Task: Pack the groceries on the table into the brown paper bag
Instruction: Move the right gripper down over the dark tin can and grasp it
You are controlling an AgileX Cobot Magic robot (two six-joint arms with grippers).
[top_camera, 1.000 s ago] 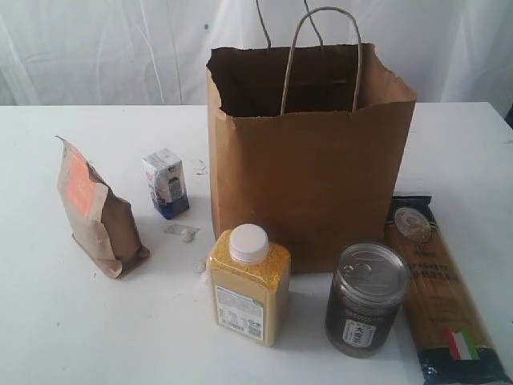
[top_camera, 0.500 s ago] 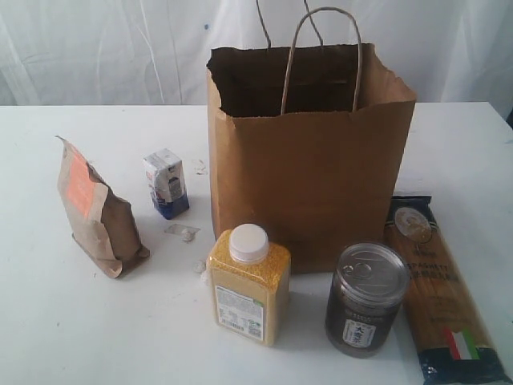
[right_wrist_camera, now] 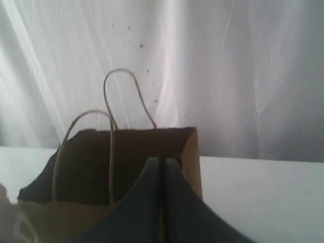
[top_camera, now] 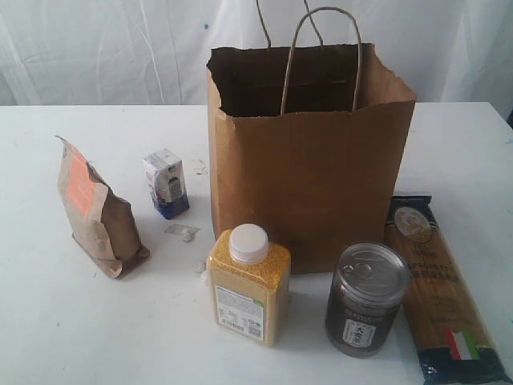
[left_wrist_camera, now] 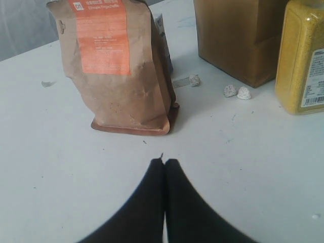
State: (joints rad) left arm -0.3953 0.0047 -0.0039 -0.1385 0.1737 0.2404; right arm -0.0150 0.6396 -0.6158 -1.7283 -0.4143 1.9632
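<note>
The brown paper bag (top_camera: pixel 313 152) stands upright and open at the middle of the table (top_camera: pixel 48 321). Left of it are the brown orange-labelled pouch (top_camera: pixel 98 210) and the small white-blue carton (top_camera: pixel 167 184). In front stand the yellow-grain bottle (top_camera: pixel 248 285) and the dark pull-tab can (top_camera: pixel 366 298); the spaghetti packet (top_camera: pixel 439 289) lies at the right. The clear jar with the olive-tan lid is out of view. Neither arm shows in the exterior view. My left gripper (left_wrist_camera: pixel 165 161) is shut and empty, just short of the pouch (left_wrist_camera: pixel 119 66). My right gripper (right_wrist_camera: pixel 161 160) is shut, facing the bag's open top (right_wrist_camera: pixel 126 152).
Small crumpled scraps (top_camera: pixel 183 233) lie on the table between the carton and the bottle, with two pebbly bits (left_wrist_camera: pixel 237 91) near the bag's corner. A white curtain (top_camera: pixel 104 48) hangs behind the table.
</note>
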